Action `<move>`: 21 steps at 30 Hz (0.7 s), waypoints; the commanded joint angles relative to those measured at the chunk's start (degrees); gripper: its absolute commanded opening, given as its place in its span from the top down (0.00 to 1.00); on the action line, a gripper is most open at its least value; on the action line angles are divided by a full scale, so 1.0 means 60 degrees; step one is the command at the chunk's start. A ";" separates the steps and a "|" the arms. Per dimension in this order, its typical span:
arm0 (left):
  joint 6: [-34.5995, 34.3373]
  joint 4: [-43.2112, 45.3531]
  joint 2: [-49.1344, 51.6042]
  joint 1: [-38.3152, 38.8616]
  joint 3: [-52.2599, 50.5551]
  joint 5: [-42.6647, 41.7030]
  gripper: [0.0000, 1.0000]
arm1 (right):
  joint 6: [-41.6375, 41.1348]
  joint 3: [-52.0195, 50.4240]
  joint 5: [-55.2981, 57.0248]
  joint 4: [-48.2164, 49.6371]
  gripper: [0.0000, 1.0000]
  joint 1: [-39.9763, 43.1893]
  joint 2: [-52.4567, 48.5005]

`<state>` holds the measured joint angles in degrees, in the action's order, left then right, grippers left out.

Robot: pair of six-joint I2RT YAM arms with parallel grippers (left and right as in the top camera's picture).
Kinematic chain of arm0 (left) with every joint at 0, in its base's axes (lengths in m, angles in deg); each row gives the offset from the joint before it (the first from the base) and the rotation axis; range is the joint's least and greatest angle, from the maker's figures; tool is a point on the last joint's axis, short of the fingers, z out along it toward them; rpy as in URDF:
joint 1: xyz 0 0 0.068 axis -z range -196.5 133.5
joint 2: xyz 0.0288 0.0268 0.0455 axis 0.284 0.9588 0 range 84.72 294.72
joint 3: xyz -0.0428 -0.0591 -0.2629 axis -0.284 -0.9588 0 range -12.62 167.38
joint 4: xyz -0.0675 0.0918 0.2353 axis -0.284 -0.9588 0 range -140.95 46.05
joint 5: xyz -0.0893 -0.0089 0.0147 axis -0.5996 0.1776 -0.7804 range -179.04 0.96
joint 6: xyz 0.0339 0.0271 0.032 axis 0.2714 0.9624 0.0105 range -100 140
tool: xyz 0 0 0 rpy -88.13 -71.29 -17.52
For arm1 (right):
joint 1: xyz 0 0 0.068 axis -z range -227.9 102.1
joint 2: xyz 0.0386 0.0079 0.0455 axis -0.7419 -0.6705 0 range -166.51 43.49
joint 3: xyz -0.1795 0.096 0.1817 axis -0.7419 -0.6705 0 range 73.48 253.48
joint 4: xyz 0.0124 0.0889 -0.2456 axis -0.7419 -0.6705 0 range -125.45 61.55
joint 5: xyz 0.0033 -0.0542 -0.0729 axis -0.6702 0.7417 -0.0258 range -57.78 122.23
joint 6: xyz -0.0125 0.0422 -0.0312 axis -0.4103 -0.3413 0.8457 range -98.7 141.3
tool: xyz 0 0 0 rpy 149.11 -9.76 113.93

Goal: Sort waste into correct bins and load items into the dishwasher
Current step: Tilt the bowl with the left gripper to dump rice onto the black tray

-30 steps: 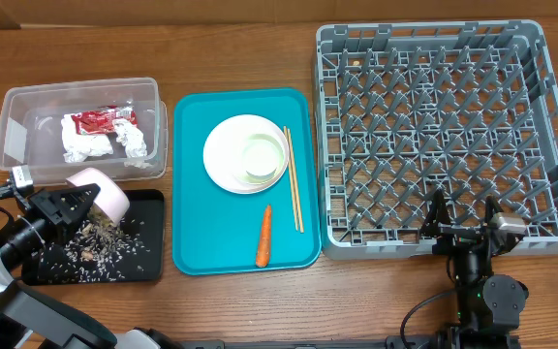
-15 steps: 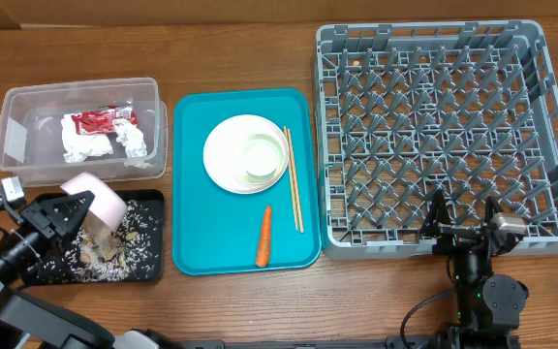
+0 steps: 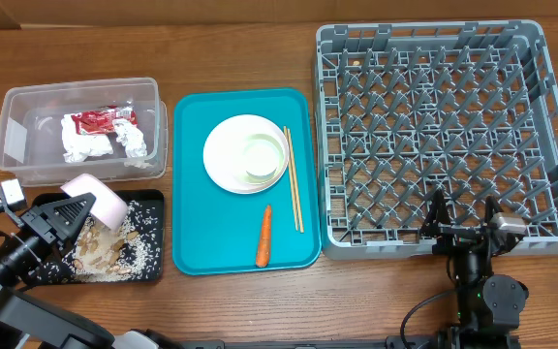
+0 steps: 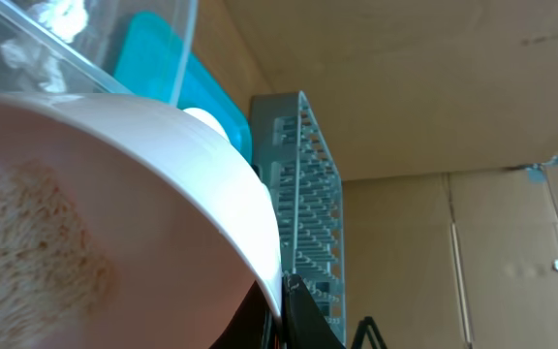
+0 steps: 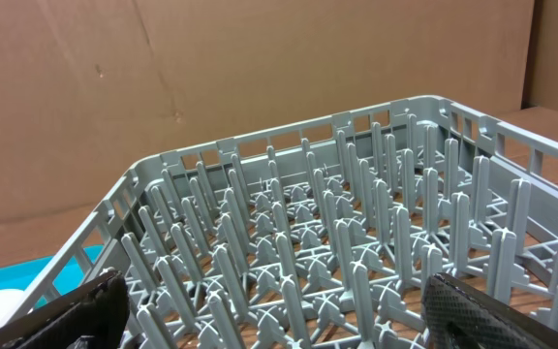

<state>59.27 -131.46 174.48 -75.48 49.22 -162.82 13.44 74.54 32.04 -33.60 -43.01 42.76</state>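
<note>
One pink bowl [image 3: 100, 194] in left fingers [image 3: 74, 206] over black tray [image 3: 153, 277] beside tub [image 3: 13, 136]; right fingers [image 5: 66, 315] wide by rack [image 3: 434, 126].

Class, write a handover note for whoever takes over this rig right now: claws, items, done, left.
Left claw: shut on the pink bowl, tilted over the black tray.
Right claw: open, holding nothing, by the rack.
Done: napkins and wrapper in the tub; rice on the black tray.
Left: carrot, white plate, bowl and chopsticks on the teal tray; no dishes racked.

Lab setup — cardboard walls [image 5: 260, 97], wooden table [image 3: 260, 44]
</note>
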 commanded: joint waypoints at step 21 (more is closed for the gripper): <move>0.1231 -0.0750 -0.0229 -0.1399 -0.0055 -0.1351 0.96 | 0.0036 -0.0102 -0.0062 0.0058 0.00 0.0036 0.0095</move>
<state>63.75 -134.82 174.43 -82.98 49.22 -169.64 13.42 74.54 32.04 -33.62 -43.01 42.76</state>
